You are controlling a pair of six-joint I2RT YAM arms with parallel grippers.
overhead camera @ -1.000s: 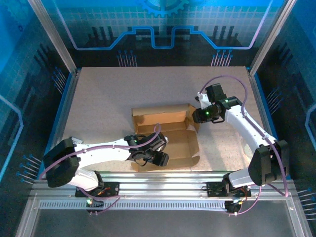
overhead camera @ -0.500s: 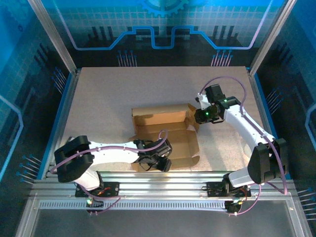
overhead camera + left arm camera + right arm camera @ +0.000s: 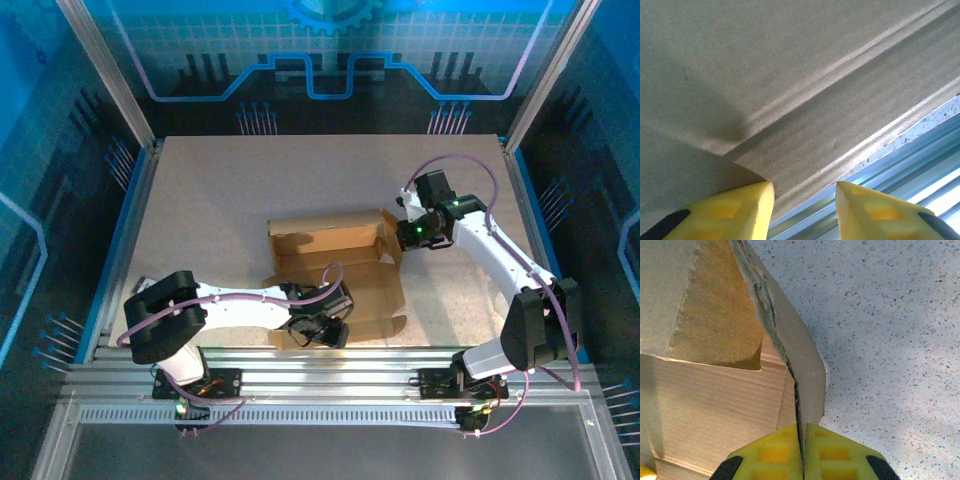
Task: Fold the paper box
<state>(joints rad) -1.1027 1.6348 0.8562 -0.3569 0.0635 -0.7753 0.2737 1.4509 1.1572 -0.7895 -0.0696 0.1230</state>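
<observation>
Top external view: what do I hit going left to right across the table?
In order: left arm's black joint → box → right gripper, clamped on the box's right wall → right arm's black joint.

White arms (image 3: 238,298), black joints (image 3: 535,335) — purple cables (image 3: 455,157), yellow jaws.

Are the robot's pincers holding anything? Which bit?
The right pincer is shut on the paper box, pinching the edge of its upright right-end flap. The left pincer is open, holding nothing.
</observation>
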